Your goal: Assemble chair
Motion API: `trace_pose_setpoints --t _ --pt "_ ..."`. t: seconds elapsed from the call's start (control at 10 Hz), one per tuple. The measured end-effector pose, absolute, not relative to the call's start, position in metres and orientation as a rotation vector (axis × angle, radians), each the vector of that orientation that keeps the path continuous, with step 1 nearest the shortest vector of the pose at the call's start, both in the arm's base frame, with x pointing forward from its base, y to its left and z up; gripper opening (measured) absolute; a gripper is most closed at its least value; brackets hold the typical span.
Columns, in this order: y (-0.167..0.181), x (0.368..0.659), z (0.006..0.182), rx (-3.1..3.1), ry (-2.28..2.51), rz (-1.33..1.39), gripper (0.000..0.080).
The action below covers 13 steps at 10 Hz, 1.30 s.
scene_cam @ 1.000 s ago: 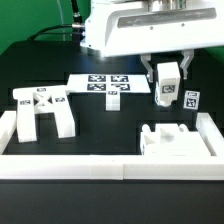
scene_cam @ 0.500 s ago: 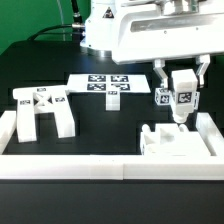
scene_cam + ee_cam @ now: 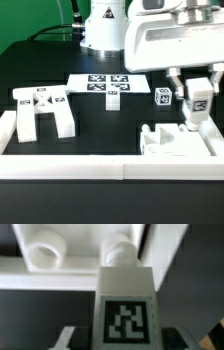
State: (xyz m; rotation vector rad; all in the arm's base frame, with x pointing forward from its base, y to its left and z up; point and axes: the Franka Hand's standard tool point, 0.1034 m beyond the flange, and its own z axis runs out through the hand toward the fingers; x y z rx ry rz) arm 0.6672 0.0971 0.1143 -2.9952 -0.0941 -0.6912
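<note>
A chair leg (image 3: 196,112) hangs clenched in the fingers (image 3: 183,90) right above the seat block (image 3: 172,140), at 4 o'clock on the table (image 3: 105,130). Nothing looks joined yet: 1 spare leg (image 3: 163,97) stands near, and the frame (image 3: 40,112) sits at 9 o'clock.

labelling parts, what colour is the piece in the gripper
White piece with a black-and-white square tag; the wrist view shows it best.
</note>
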Motion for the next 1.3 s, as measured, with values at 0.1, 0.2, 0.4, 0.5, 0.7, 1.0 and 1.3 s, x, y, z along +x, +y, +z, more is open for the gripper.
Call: trace_pose_setpoints --t 0.1,0.2,0.4,0.5,0.7,1.0,1.3 --pt "0.099 0.668 0.114 -3.005 -0.113 -0.655 0.0291" --pt "0.096 0.670 0.115 -2.994 -0.105 -0.721 0.0291" --pt "0.096 0.670 0.114 -2.987 -0.104 -0.752 0.0291" --pt "0.093 0.674 0.119 -2.939 -0.107 -0.956 0.0291" --pt "0.097 0.677 0.111 -2.953 -0.180 -0.942 0.0291" --pt "0.099 0.681 0.110 -2.957 -0.226 -0.942 0.0291" --pt "0.099 0.681 0.110 -2.958 -0.228 -0.941 0.0291"
